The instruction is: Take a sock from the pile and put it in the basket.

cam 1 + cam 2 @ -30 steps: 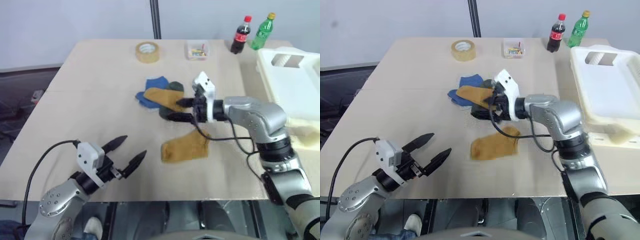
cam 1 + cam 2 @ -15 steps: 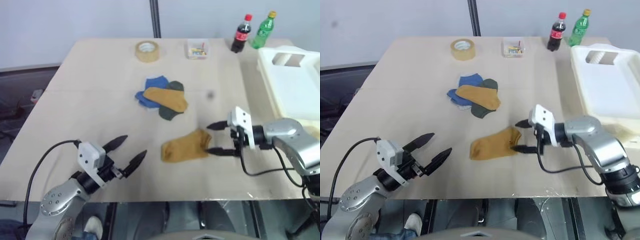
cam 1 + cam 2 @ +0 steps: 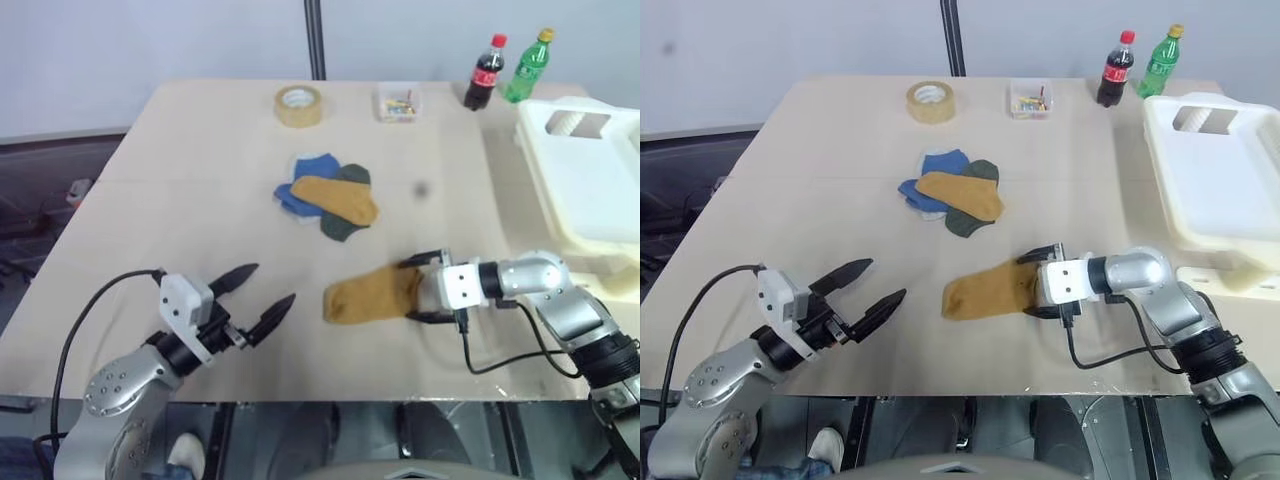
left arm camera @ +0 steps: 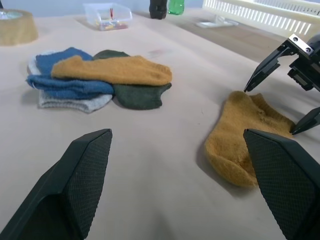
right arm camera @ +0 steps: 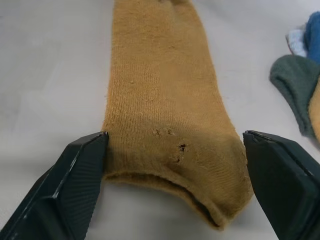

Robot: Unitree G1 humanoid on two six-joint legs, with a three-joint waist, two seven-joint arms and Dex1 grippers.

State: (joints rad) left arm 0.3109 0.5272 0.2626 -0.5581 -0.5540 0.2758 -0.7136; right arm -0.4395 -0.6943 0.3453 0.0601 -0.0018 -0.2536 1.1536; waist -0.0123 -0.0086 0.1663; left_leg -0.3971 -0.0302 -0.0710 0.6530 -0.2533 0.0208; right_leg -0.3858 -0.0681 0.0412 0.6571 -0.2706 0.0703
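From the head views, the worktop (image 3: 200, 150) is carrying the pile (image 3: 328, 196) of blue, dark green and mustard socks near its middle, and a single mustard sock (image 3: 372, 294) is lying flat on its own, nearer the front edge and apart from the pile. The right hand (image 3: 424, 290) is sitting low at the opening end of that sock, its two black fingers standing apart with one on either side of the cuff, not clamped on it. The left hand (image 3: 262, 297) is hovering over the front left of the worktop, well apart from both socks, its fingers spread wide and holding nothing. The basket (image 3: 585, 175) is standing at the right edge of the worktop. Along the far edge a roll of tape (image 3: 299, 105), a small clear box (image 3: 398, 101), a cola bottle (image 3: 483, 71) and a green bottle (image 3: 527, 64) are lined up. In the left wrist view, the left hand's fingers (image 4: 75, 185) are framing the pile on one side and the single sock with the right hand at its end on the other. In the right wrist view, the right hand's fingers (image 5: 75, 185) are flanking the sock's cuff, which is lying flat between them; whether the pads are touching the fabric is not clear.
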